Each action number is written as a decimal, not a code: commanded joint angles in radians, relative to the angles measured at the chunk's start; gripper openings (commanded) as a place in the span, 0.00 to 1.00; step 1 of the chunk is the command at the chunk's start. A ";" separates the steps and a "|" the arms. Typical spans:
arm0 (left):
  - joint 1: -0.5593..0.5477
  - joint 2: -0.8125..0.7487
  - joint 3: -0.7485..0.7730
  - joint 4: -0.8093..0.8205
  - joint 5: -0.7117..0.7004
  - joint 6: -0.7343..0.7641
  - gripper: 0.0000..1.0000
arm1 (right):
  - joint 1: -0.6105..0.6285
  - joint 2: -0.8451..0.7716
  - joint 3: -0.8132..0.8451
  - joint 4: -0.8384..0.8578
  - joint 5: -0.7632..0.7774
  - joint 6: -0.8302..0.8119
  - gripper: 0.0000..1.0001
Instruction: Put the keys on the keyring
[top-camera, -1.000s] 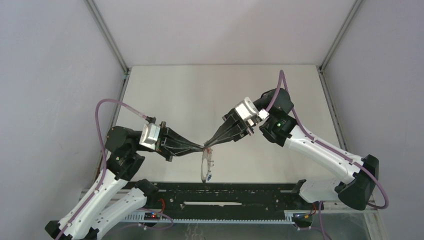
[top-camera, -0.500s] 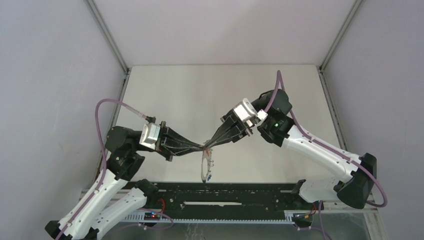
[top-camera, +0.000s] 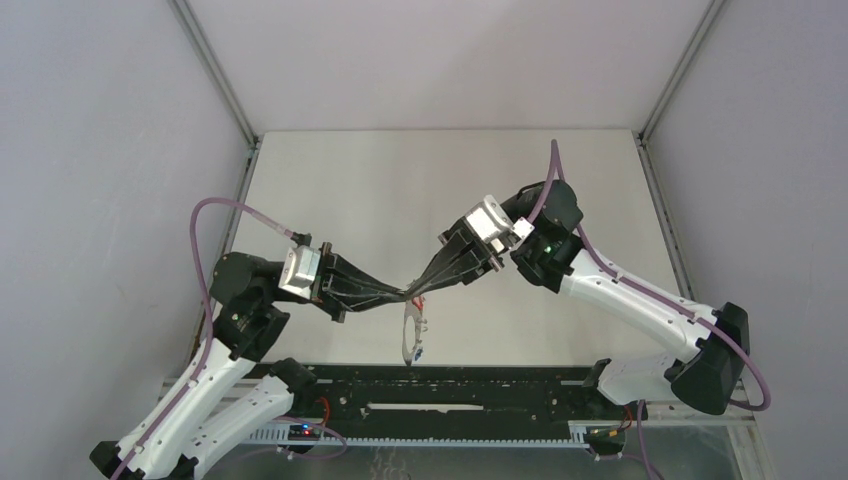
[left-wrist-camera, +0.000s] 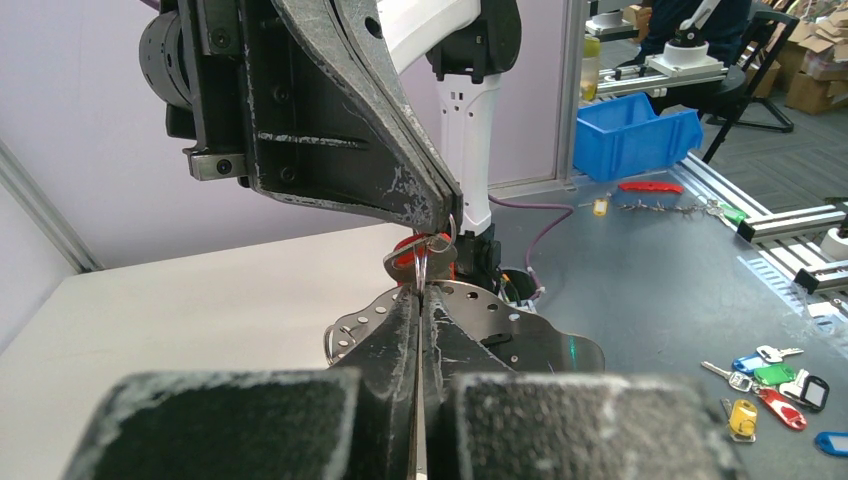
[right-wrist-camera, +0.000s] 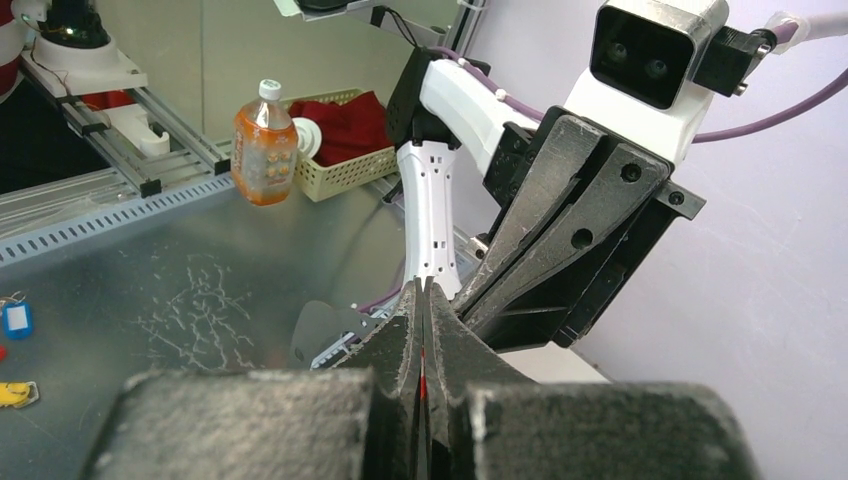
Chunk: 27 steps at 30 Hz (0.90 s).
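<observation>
Pinching keyring shut: left gripper. Ring hanging toward 6 o'clock from fingertips, blue key at low end. Clamped on red key: right gripper, tips meeting left's. Risk: red key twisting or slipping in thin pinch, missing ring gap, dropping.

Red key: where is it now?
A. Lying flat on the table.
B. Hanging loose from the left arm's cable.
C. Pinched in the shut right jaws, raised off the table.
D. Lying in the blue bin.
C: the left wrist view shows the red key at the tips of the shut right jaws, held in the air just above the left jaws.
</observation>
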 joint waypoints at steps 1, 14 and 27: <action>-0.009 -0.003 0.047 0.036 -0.017 -0.005 0.00 | 0.002 0.004 0.001 0.055 0.012 0.033 0.00; -0.014 -0.003 0.048 0.029 -0.009 0.008 0.00 | 0.002 0.036 0.002 0.143 0.018 0.097 0.00; -0.020 -0.006 0.049 0.020 0.007 0.028 0.00 | -0.020 0.044 0.001 0.151 0.035 0.113 0.00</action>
